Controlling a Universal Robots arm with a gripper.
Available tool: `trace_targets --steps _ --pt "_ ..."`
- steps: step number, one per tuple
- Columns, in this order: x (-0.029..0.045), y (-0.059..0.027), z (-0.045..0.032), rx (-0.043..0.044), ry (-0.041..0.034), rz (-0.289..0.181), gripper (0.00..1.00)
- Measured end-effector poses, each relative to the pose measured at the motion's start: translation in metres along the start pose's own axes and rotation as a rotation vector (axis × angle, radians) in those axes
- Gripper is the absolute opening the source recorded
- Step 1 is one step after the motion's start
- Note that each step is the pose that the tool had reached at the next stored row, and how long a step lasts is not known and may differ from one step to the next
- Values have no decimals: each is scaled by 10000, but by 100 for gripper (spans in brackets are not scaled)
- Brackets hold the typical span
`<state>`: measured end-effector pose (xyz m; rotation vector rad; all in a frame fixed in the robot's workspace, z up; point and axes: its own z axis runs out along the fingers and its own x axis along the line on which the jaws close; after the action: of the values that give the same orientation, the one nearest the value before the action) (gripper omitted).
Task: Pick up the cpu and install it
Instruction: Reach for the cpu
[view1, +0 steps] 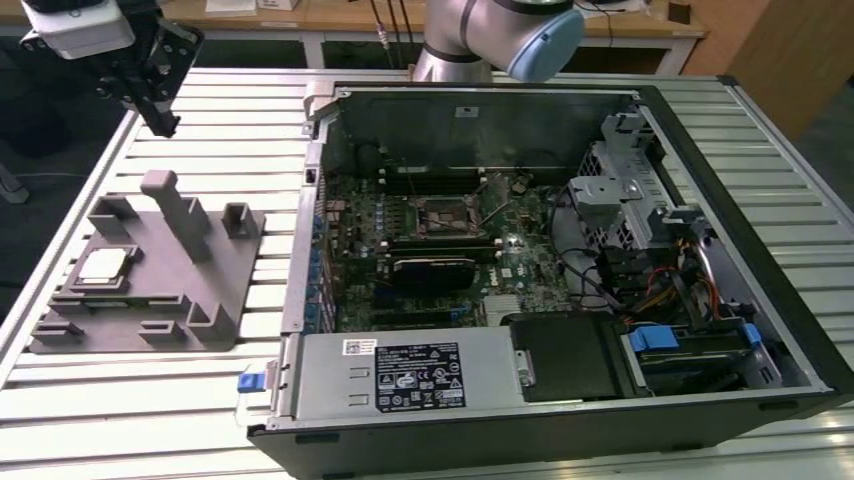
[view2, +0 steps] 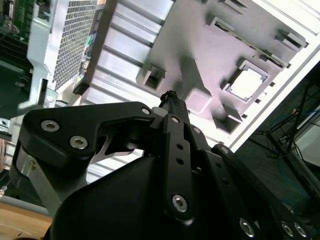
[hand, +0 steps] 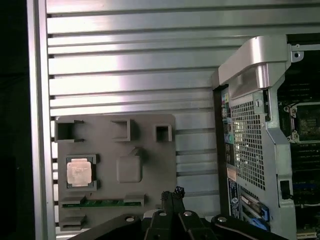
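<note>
Tool pinched closed, empty; cpu seated in grey fixture.

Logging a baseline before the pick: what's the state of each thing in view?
cpu: seated in the fixture block's recess, untouched.
fixture block: flat on the slatted table.
tool: shut, empty, above the table, clear of the block.
computer case: on its side, side panel off.
motherboard socket: appears empty.

In the second wrist view the pincer hides part of the fixture block, which the picture's edge also cuts off.
</note>
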<state>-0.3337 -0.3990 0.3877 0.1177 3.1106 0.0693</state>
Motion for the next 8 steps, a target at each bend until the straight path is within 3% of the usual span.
trace_targets --steps 8 --pt "246 -22 84 1 1 0 11"
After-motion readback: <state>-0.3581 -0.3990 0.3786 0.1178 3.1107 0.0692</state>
